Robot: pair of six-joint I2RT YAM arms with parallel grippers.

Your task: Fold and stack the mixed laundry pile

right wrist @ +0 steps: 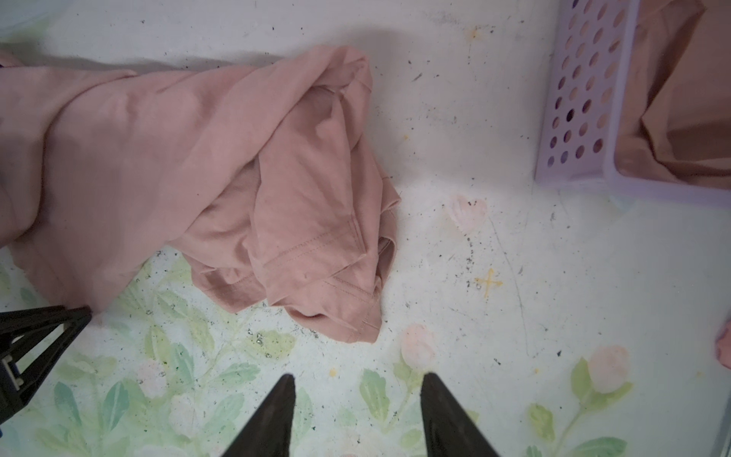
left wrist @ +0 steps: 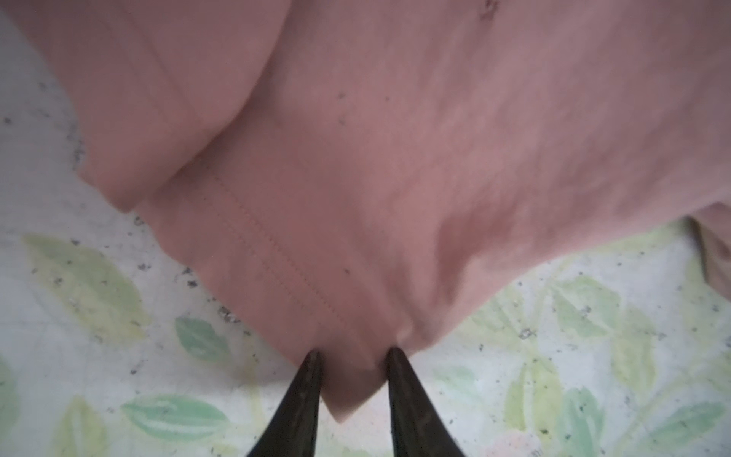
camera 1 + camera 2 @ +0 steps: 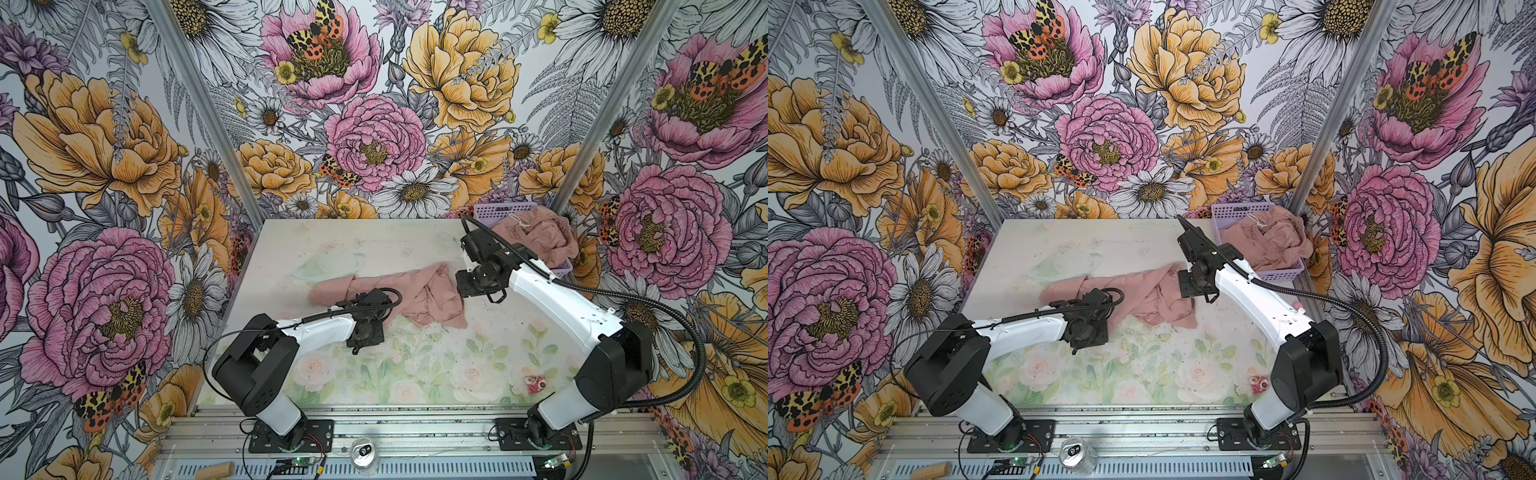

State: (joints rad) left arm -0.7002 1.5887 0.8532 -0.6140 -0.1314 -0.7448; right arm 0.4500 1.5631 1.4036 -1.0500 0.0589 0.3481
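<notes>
A crumpled dusty-pink soft fabric garment was spread on the worn floral-printed table, between the two grippers. A stitched hem corner of it was straddled by the left gripper, with cloth lying between the partly closed jaws; whether the corner was truly clamped could not be told. The right gripper was held released just above bare table, nothing between its jaws, the garment's bunched end lying just ahead of its fingertips. Beyond that gripper, a lilac perforated plastic basket was filled by a second dusty-pink soft garment with a pale drawstring.
</notes>
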